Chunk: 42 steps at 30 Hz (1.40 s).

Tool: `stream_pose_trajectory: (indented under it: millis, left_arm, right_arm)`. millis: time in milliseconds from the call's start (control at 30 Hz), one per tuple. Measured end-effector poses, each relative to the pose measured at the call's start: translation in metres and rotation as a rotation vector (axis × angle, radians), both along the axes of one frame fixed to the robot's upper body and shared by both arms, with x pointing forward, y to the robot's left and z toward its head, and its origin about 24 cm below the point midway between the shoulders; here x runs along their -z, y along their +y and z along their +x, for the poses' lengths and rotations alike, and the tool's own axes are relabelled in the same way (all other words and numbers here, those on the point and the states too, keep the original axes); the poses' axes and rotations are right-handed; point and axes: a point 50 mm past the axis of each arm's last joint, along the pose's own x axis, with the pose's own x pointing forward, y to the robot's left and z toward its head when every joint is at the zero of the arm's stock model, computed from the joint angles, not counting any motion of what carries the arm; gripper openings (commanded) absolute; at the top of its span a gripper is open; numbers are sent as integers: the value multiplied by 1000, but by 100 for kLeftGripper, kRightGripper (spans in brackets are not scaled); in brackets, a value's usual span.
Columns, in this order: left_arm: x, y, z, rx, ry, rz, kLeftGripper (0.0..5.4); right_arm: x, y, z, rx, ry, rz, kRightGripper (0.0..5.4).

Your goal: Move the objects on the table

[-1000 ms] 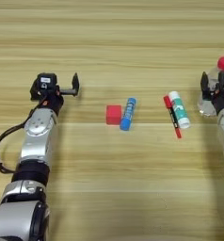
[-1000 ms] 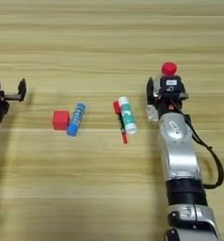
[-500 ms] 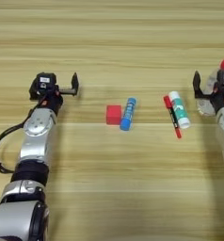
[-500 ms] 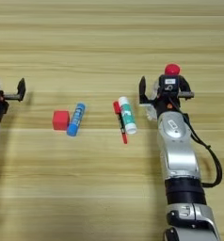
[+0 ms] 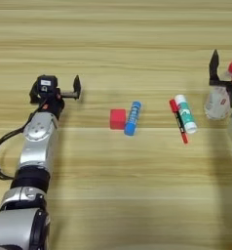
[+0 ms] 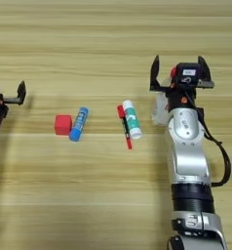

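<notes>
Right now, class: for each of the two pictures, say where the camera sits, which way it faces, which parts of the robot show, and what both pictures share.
Left eye view: on the head, looking down at the table; the whole left arm with the left gripper, only an edge of the right arm.
Right eye view: same head, looking down, reaching further right; the whole right arm, the right gripper open around the bottle.
Shared: red cube, blue tube, red marker, glue stick.
</notes>
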Motion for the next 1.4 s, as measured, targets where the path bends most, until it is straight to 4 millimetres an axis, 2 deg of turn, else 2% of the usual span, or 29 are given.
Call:
stream_pose_trajectory:
  millis: [67, 200, 267, 467, 800, 1200, 1400]
  left_arm:
    - [1, 0, 0, -1, 3, 0, 540]
    - [0, 0, 0, 0, 2, 0, 540]
    - [0, 0, 0, 0, 2, 0, 540]
    - [0, 0, 1, -4, 1, 0, 540]
    - [1, -2, 1, -14, 1, -6, 540]
    - [1, -3, 1, -19, 2, -5, 540]
    - [1, -3, 1, -18, 1, -5, 540]
  right_arm:
    - [-9, 4, -4, -12, -65, -26, 539]
    - [-24, 25, -13, -129, -169, -103, 539]
    - [-22, 37, -18, -210, -173, -128, 539]
    - [-17, 51, -24, -354, -143, -142, 539]
    - [16, 45, -29, -454, 116, -63, 539]
    - [40, 46, -35, -515, 311, -61, 539]
    - [65, 42, -31, -496, 439, -21, 539]
